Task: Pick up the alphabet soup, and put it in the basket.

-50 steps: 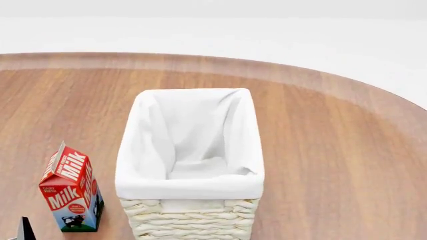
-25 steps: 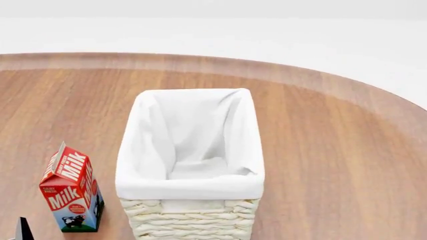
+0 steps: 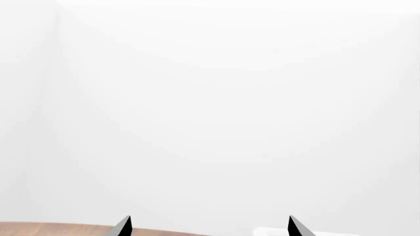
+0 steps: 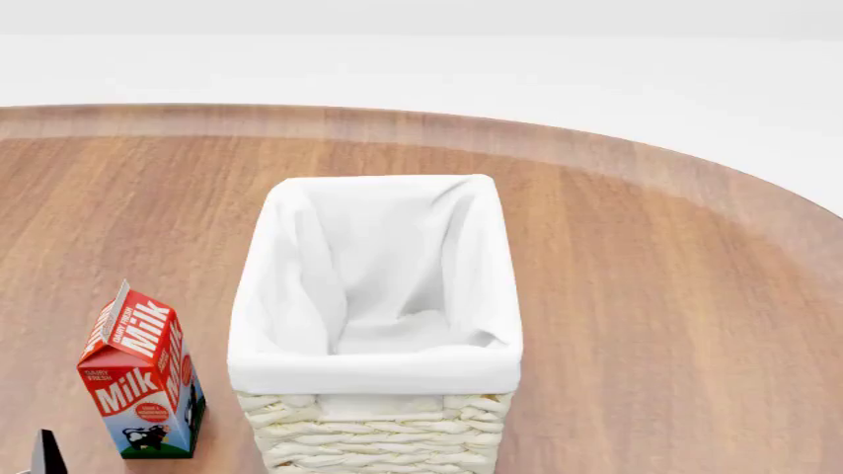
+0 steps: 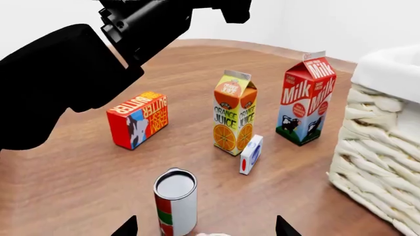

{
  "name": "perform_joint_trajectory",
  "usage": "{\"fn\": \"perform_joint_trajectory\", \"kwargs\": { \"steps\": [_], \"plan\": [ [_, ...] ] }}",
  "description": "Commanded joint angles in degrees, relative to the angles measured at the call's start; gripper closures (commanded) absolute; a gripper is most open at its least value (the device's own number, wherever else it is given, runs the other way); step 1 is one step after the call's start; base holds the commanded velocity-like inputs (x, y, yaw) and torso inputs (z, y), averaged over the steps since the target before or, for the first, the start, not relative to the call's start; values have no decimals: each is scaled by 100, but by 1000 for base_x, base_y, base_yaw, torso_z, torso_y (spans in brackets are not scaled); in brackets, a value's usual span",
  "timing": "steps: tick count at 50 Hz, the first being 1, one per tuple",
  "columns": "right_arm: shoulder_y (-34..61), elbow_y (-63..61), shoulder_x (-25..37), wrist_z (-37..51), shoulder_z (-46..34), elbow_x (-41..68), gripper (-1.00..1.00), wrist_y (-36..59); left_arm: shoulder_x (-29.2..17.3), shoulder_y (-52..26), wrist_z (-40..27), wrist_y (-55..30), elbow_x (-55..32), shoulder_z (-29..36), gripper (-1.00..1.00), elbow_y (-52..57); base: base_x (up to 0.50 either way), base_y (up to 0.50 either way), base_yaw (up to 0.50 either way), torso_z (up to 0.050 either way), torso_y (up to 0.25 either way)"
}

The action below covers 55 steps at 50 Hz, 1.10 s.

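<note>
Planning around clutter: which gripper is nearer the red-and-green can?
Right. The right gripper hangs open short of the red-and-green can; the left gripper points at the wall, no can in its view.

Basket (image 4: 382, 434) rough woven wicker, cloth lining; table (image 4: 658, 296) smooth wood.

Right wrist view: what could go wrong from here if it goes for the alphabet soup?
The upright can nearest the right fingers has a red-and-green label; closing there would likely take the wrong can. No blue-labelled can shows in any view, so reaching would be blind. A push forward could knock the small white box behind it.
</note>
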Motion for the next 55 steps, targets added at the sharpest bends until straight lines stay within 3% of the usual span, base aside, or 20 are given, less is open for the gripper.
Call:
{"fn": "perform_joint_trajectory", "kwargs": {
  "steps": [1,55],
  "plan": [
    [122,98,-111,77,-120,-257,-100,225,-4,-26,-16,-13,11,33,-100,-19,0,0,0,0,0],
    [451,377,-372,226,-461,-842,-100,713,-80,-43,-111,53,-6,87,-100,-37,0,0,0,0,0]
  ]
}}
